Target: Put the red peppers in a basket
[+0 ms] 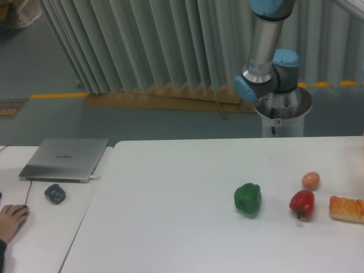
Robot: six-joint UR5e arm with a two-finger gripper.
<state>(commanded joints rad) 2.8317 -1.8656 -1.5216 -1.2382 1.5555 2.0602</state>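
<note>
Robot arm (267,51): running out past the top edge, its hand lying out of view. Bread-like item (347,208) at the table's (170,216) right edge: being cropped by the frame. Person's fingers (10,219) on a mouse, lower left: being cut off. No basket showing within frame.

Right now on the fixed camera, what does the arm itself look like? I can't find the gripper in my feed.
The arm shows only its lower part: a silver-grey metal tube with light blue caps on the joints, standing on a round grey pedestal base that bears a small red and white sticker. A thin dark cable hangs below it. The gripper is out of frame.
</note>
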